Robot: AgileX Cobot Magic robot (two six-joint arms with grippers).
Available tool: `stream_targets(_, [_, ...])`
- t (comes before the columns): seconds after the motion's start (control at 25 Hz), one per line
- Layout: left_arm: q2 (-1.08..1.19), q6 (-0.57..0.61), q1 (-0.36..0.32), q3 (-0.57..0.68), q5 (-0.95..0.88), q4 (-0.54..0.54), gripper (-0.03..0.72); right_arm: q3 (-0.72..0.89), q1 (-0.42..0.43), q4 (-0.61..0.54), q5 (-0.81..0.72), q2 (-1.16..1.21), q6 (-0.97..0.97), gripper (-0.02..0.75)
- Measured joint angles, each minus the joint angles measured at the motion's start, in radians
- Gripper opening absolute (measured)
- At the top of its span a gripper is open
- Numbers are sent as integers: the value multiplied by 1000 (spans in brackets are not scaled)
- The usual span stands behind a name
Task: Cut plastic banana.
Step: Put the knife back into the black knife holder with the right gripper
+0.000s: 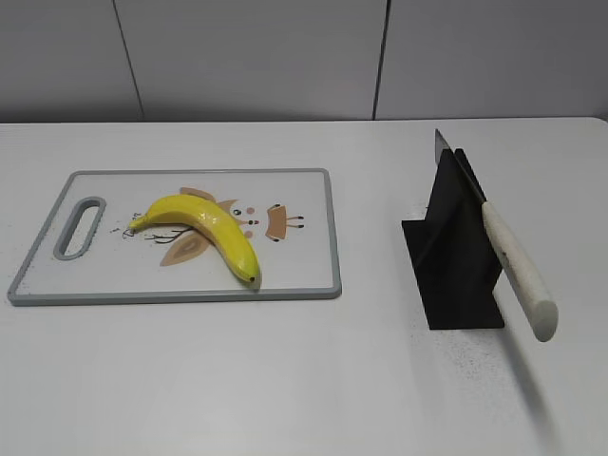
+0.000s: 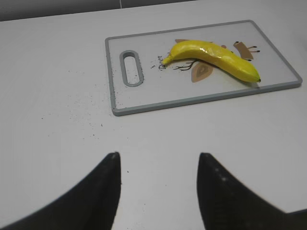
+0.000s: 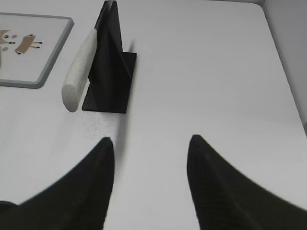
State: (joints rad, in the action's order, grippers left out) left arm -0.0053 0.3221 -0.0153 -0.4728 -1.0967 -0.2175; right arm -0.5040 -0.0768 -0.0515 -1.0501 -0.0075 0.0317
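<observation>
I see both my left end effector [image 2: 158,191] and right end effector [image 3: 149,182] spread wide and empty above the counter [image 1: 285,380], the banana [image 1: 204,228] lying on the cutting board [image 1: 304,190] at left, ready for cutting, the knife [image 1: 503,256] propped handle-out in its stand [image 1: 456,275] at right for easy grasping.

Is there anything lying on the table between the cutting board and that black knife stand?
Nothing. In the exterior view, the stretch of white table between the cutting board and the black stand holding the knife is bare.
</observation>
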Motion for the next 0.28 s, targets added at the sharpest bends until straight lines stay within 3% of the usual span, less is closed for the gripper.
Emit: stream_targets(0.28, [0,0,0,0,0,0,493,0,0,-11,0,0,0,375])
